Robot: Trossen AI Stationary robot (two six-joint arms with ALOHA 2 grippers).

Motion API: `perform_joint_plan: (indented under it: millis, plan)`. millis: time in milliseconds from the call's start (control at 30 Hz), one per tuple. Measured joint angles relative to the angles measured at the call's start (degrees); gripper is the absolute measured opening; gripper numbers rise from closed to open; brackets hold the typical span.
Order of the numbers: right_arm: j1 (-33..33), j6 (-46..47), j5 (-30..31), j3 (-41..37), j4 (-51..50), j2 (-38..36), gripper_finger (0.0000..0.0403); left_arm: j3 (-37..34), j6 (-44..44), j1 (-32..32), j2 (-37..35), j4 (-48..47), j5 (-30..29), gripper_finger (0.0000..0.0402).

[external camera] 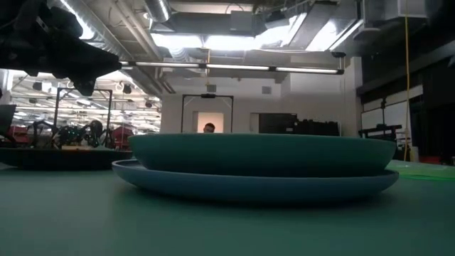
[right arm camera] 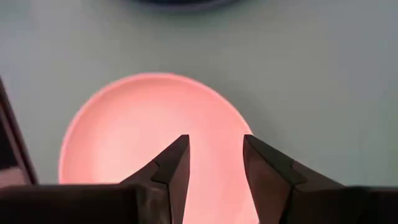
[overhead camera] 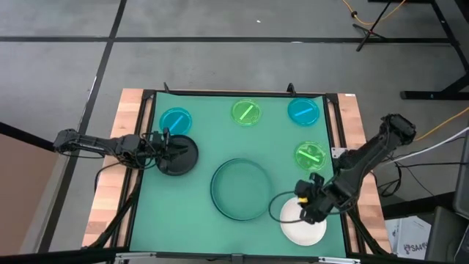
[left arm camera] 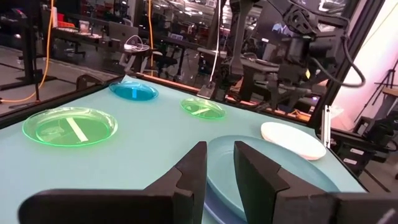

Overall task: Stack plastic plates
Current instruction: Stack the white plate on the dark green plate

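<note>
The right gripper [overhead camera: 306,205], jaws spread, hovered over the white plate [overhead camera: 303,227] beside the dark-green plate [overhead camera: 240,188]. The left gripper [overhead camera: 170,147], jaws slightly apart, hung over the black plate [overhead camera: 179,156]. The low and left wrist views showed a blue plate [external camera: 256,186] under the green one.

Premises: a robotics laboratory or industrial workshop. Evidence: bare concrete floor [overhead camera: 220,59] marked with dark seams; exposed ceiling ducting [external camera: 213,21] and strip lights [external camera: 234,69]; benches [left arm camera: 93,37] stacked with equipment; orange cables [left arm camera: 48,50] trailing across the floor; further robot arms [external camera: 78,134] stand in the background hall.
</note>
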Motion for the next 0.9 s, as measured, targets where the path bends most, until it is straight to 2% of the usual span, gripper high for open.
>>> perform_joint_plan:
  millis: [300,633,733,900]
  plan:
    - [0.72,-3.47,-2.95,-0.07,-4.83,8.63,0.014,0.0,-0.03,0.0,0.0,0.0,0.01,0.0075]
    - [0.72,-6.47,-3.11,-0.07,-4.81,12.9,0.0136,-0.01,0.13,0.0,0.0,0.0,-0.22,0.0075]
    - [0.72,-6.6,-3.35,-0.07,-4.39,13.39,0.0118,0.01,0.14,0.0,-0.01,0.0,-0.41,0.0075]
    - [0.65,-5.73,-5.89,-2.52,0.3,13.43,0.0061,0.0,0.16,0.0,-0.01,0.0,-0.41,0.0075]
